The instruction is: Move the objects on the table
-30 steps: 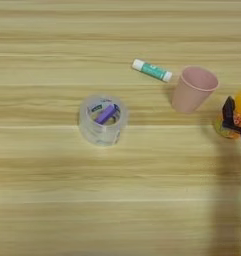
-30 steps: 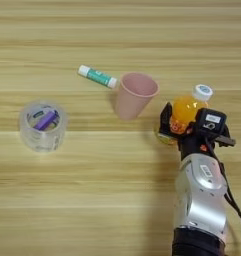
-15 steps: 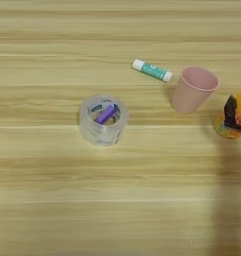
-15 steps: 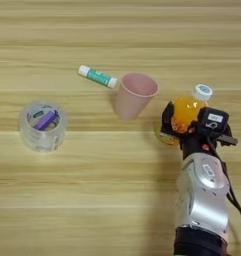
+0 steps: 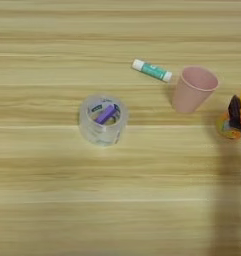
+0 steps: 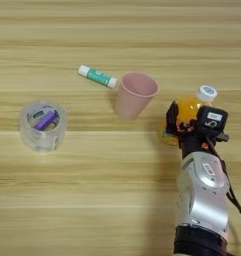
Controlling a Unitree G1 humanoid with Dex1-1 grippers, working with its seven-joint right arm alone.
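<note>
Orange juice bottle [image 6: 188,111], small, white-capped, stands upright on the light wooden worktop [image 6: 92,200] beside a pink plastic cup [image 6: 134,95]. The black two-fingered end effector [image 6: 184,125] is closing around its body. Lifting straight up should avoid nudging the cup.

Orange bottle [image 6: 188,109], white cap [image 6: 207,92], pink cup [image 6: 136,95], purple stick [image 6: 47,120]
</note>
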